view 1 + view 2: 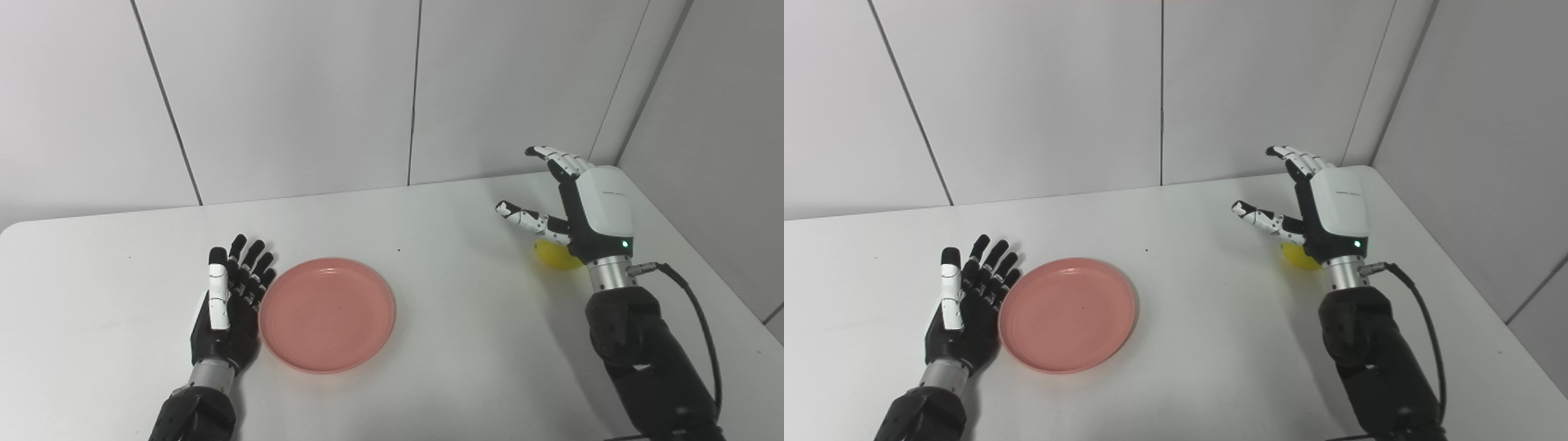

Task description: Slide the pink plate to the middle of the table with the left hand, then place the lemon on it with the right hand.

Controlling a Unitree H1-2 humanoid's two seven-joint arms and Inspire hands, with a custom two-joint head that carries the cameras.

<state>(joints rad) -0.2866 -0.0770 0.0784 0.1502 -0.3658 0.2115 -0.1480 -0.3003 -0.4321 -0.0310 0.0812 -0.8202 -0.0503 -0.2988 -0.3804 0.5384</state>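
White table [429, 380], walled at the far side and at the right; you work on its near half. The pink plate [327, 314] lies flat, empty, left of the table's middle, but by my reading the slide is done and reaching for the lemon with the right hand is the step in hand. Your left hand [228, 309] lies palm up, fingers spread and holding nothing, its edge just beside or touching the plate's left rim; the views do not settle which. Leave the plate where it is; a shallow plastic-looking dish like this probably slides easily. Your right hand [585, 205] is raised at the far right, fingers wide apart and gripping nothing, poised over the lemon [554, 256]. The lemon rests on the table, well apart from the plate, only partly hidden behind the right hand, with much of the yellow showing. When you do close on the lemon, expect it to roll; come down from above and cage it before lifting.
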